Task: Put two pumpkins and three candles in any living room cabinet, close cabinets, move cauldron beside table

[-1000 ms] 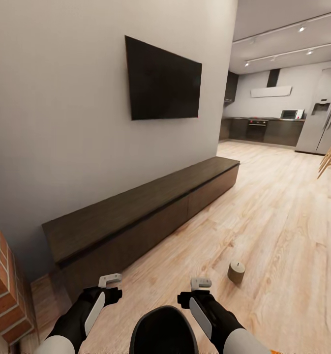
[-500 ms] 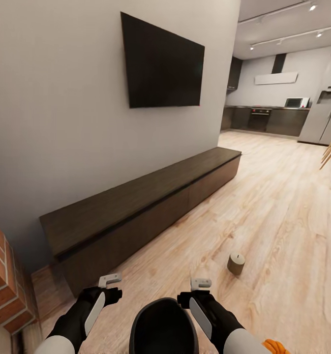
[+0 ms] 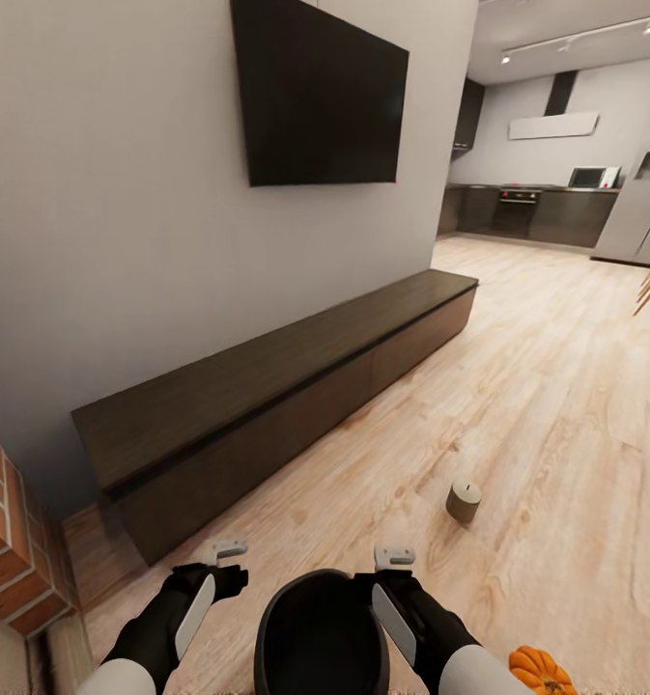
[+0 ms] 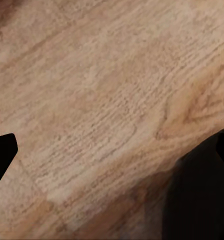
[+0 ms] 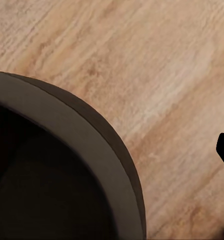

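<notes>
The left gripper [image 3: 230, 552] and right gripper [image 3: 394, 556] hang low in front of the robot, one on each side of the cauldron [image 3: 320, 632], forearms angled forward and down over the wooden floor [image 3: 556, 405]. Whether the jaws are spread or closed cannot be told from these pictures; neither visibly holds anything.

The cauldron sits on the floor between the 2 arms, its dark thick rim [image 5: 99, 132] close to the right wrist camera. It looks rigid and probably heavy, so the rim seems the best place to grip, perhaps with both arms.

1 candle [image 3: 464, 501] stands upright on the floor, near the right gripper; small, stiff and likely light, it suits a pinch around its sides. 1 pumpkin [image 3: 540, 671] lies just beside the right forearm, round, so it may roll. The cabinet [image 3: 267, 405] along the wall has both fronts closed.
</notes>
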### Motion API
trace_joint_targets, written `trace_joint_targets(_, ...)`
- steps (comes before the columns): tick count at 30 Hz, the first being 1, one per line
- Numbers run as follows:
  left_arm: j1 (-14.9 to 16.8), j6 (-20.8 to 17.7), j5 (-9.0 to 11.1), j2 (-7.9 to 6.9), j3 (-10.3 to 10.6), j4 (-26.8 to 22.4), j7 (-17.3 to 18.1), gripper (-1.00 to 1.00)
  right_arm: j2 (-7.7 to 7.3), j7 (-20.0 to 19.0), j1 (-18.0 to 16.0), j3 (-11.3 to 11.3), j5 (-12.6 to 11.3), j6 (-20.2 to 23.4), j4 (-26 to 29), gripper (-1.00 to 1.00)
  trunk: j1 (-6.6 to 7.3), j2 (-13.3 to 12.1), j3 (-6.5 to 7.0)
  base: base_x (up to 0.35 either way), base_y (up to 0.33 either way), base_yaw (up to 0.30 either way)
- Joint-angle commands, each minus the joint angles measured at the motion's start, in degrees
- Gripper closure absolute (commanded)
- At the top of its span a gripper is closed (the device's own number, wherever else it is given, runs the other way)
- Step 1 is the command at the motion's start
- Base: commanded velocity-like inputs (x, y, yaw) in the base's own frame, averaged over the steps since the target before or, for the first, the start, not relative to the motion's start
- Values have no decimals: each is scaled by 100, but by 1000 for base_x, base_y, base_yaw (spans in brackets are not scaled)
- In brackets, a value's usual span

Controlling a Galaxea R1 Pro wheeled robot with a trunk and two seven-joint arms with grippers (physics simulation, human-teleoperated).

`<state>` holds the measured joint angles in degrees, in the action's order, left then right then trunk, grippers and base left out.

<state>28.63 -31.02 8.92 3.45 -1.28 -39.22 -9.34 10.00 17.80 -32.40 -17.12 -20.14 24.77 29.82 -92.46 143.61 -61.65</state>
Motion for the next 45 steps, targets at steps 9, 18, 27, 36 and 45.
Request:
trace_joint_targets(9,1,-26,89,287,583,-7,6,-100,0,47,-3,-19,-43,19,5,-100,-22,15,-206,0,0,0)
trace_joint_targets(18,-4,-27,92,333,678,-7,11,-100,0,43,-3,-19,-43,19,-1,-100,-45,27,-405,0,0,0)
trace_joint_targets(27,-7,-35,100,381,937,-23,19,-100,0,40,-3,-19,-43,19,-2,-100,-50,29,-449,0,0,0)
trace_joint_targets(36,-7,-54,107,384,971,-67,38,-100,0,39,-3,-19,-43,19,-2,-100,-50,29,-449,0,0,0)
trace_joint_targets(45,-7,-69,107,330,934,-105,524,-100,0,39,-3,-19,-43,19,-2,-100,-50,29,-449,0,0,0)
